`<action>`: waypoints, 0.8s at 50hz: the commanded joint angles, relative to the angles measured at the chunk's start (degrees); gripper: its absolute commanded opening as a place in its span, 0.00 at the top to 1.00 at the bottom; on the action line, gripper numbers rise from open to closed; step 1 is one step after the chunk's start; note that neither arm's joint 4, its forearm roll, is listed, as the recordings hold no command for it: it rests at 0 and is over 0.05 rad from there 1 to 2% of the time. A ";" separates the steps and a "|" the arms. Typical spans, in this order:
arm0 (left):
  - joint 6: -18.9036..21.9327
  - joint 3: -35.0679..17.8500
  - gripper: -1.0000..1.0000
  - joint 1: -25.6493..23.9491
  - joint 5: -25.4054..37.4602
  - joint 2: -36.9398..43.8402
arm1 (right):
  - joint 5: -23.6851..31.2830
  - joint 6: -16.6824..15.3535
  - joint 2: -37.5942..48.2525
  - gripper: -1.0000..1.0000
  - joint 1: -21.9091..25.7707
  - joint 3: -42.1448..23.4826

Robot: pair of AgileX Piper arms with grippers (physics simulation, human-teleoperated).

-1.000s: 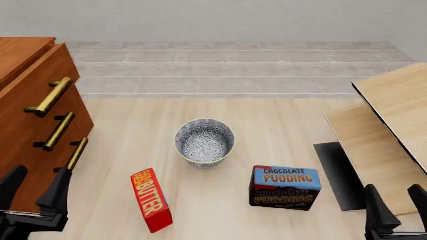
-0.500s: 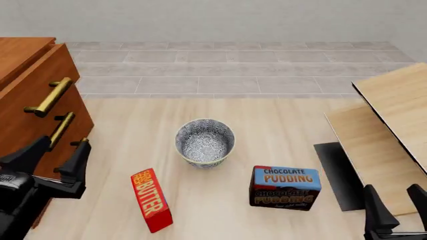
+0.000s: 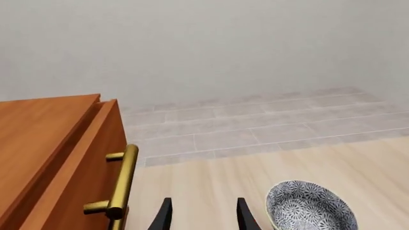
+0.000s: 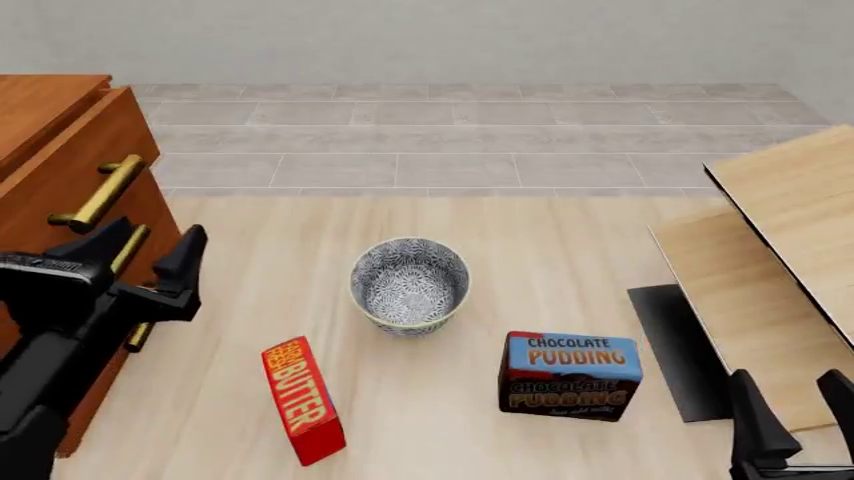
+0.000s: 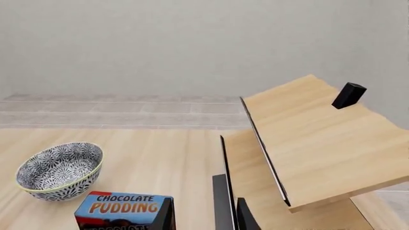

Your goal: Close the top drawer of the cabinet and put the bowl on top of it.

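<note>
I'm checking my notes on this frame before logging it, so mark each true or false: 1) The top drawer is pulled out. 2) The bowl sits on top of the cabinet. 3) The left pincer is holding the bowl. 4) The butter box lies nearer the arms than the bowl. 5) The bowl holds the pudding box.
1) True: the top drawer juts out from the cabinet.
2) False: the bowl rests on the pale surface.
3) False: the left pincer is open and empty, by the drawer handles.
4) True: the butter box is nearer.
5) False: the bowl is empty; the pudding box stands apart.

Top drawer [image 4: 67, 175] ajar on cabinet [image 4: 34, 105]; bowl [image 4: 410, 285] upright on table
</note>
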 commanded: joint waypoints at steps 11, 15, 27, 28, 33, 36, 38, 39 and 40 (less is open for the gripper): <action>-2.16 -6.09 0.00 2.62 -5.02 13.57 | -0.19 0.18 0.31 0.00 -0.07 -0.11; -2.82 -7.19 0.00 3.17 -5.63 15.85 | -0.02 0.23 0.18 0.00 -0.10 -0.15; -2.62 -8.40 0.00 6.66 -7.65 19.98 | 0.22 0.73 -0.11 0.00 -0.54 -0.03; -2.56 -8.38 0.00 6.91 -7.65 19.91 | 0.20 0.76 -0.11 0.00 -0.55 -0.02; -2.15 -8.43 0.00 8.76 -8.13 20.44 | 0.18 0.83 -0.03 0.00 -0.54 -0.07; -2.20 -8.45 0.00 9.78 -8.04 20.44 | 0.29 0.90 -0.17 0.00 -0.61 -0.07; -2.10 -8.35 0.00 10.36 -7.87 20.22 | 0.37 0.97 -0.27 0.00 -0.70 -0.05; -2.08 -8.29 0.00 10.63 -8.34 20.68 | 0.47 0.99 -0.32 0.00 -0.72 -0.12; -1.94 -8.23 0.00 11.00 -8.41 20.81 | 0.45 1.02 -0.34 0.00 -0.74 -0.06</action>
